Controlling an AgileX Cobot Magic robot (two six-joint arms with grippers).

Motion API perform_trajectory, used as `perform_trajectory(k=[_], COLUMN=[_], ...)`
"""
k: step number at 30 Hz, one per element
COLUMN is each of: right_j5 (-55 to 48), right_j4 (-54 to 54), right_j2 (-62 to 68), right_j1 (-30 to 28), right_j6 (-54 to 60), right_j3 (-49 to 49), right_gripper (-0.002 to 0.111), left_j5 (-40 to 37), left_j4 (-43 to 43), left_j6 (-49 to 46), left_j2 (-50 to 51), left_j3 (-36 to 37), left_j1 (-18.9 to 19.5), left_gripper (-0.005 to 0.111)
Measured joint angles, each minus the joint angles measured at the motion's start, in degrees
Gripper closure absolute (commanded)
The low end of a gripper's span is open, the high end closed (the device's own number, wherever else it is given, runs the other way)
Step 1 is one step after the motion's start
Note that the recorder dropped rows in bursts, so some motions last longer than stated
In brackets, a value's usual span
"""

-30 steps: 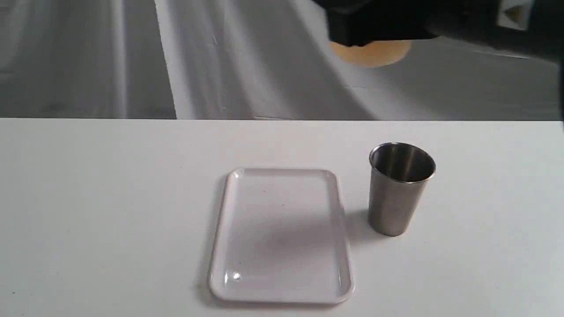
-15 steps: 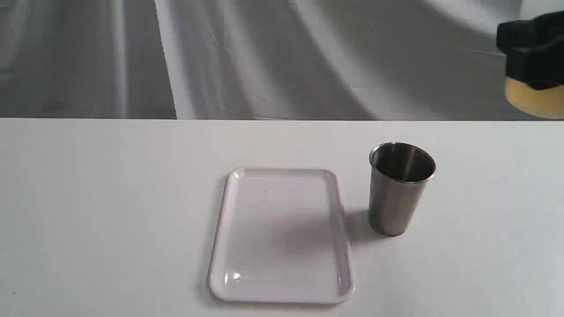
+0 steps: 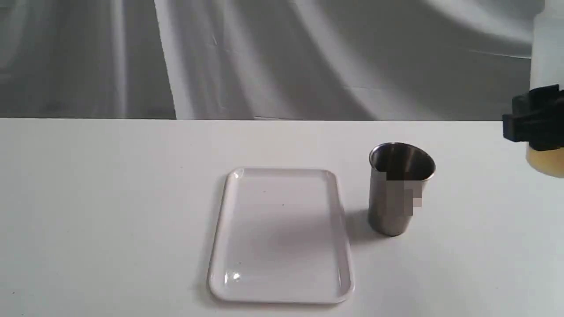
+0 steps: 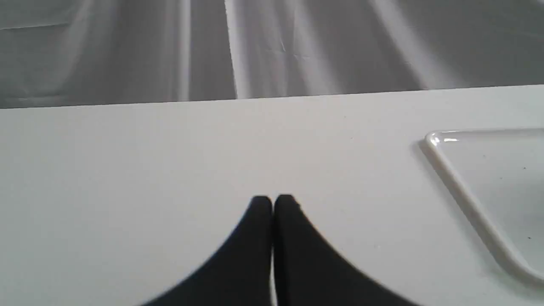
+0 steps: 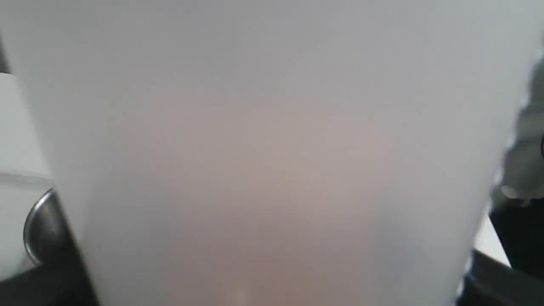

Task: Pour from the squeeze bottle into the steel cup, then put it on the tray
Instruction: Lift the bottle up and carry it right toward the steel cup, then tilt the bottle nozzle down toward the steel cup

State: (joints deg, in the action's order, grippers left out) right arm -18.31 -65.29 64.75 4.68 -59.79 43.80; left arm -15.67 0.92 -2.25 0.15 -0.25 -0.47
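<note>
- While the R gripper (image 3: pixel 537 121) sits at the far right edge of the exterior view, its black jaws are clamped round the squeeze bottle (image 3: pixel 547 53), approx. at mid-body.
- Bottle attitude: upright. Translucent white wall shows above the jaws; orange liquid shows below them, at the base.
- Bottle base vs. table (image 3: pixel 110 198): no contact, the bottle is held up in the air.
- R wrist view: the bottle wall fills nearly the whole pic, blurred, w/ a faint orange tint low down.
- Steel cup (image 3: pixel 398 193): upright on the table, mouth up, apart from the bottle, positioned between bottle and tray. A short arc of the cup's rim shows past the bottle in the R wrist view.
- Tray (image 3: pixel 282 229): lies flat on the table, just beside the cup, w/ a narrow gap between them; no contact.
- L gripper (image 4: pixel 272 203): jaws fully closed, tips pressed together, nothing held. It hangs well above the table, w/ one tray corner near it but apart.
- Backdrop: grey cloth (image 3: pixel 264 57) behind the table's far edge.
</note>
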Motion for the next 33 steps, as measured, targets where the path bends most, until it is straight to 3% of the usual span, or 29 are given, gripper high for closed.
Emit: perform_trajectory(k=[8, 21, 33], right_j5=[-1.0, -14.4, -16.4], right_j4=[-7.3, -15.6, -22.1], right_j2=[4.5, 13.9, 20.1], right_j1=[0.0, 0.0, 0.0], right_j6=[-3.4, -4.6, -4.9], right_j3=[0.0, 0.0, 0.0], right_gripper=[0.108, 0.108, 0.108], left_j5=[0.0, 0.0, 0.0], left_j4=[0.0, 0.0, 0.0], left_j6=[0.0, 0.0, 0.0], left_j2=[0.0, 0.0, 0.0], left_j3=[0.0, 0.0, 0.0], left_j1=[0.0, 0.0, 0.0], left_gripper=[0.107, 0.107, 0.107])
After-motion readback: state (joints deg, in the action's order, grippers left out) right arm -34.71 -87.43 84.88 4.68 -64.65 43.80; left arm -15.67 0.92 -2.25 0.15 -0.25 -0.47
